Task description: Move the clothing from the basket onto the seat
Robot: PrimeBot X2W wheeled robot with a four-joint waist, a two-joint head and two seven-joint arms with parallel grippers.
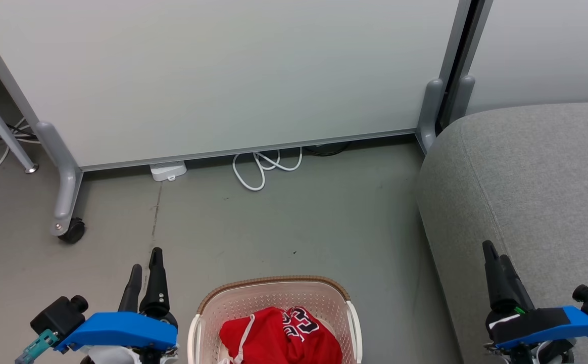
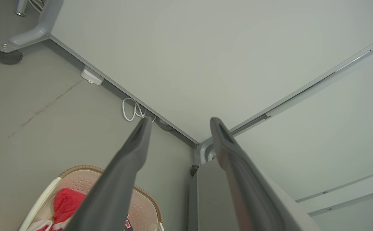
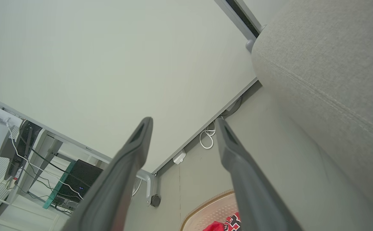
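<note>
The basket [image 1: 274,280] is sitting on the grey floor [image 1: 299,227], and the clothing [image 1: 279,337] is lying bunched inside it, red with white trim and with dark white-edged numerals facing up. The left gripper [image 1: 146,259] is hovering just left of the basket. Its two dark fingers are standing well apart, holding nothing and touching nothing; in the left wrist view the gap between them is framing the pale panel's lower edge, a strip of floor and part of the grey seat. The right gripper [image 1: 494,252] is hovering well to the right of the basket, over the near part of the seat [image 1: 536,182]. Its jaws are likewise spread wide and empty, with no cloth between them. Whether its fingers are brushing the seat's fabric cannot be told. The seat is standing to the right of the basket, apart from it, with a strip of bare floor between the two. Beyond the basket a white cable [image 1: 263,169] is lying looped at the foot of the panel, a small white box [image 1: 168,170] is resting farther left along that edge, and a black caster wheel [image 1: 73,231] is standing beyond the basket to its left.
</note>
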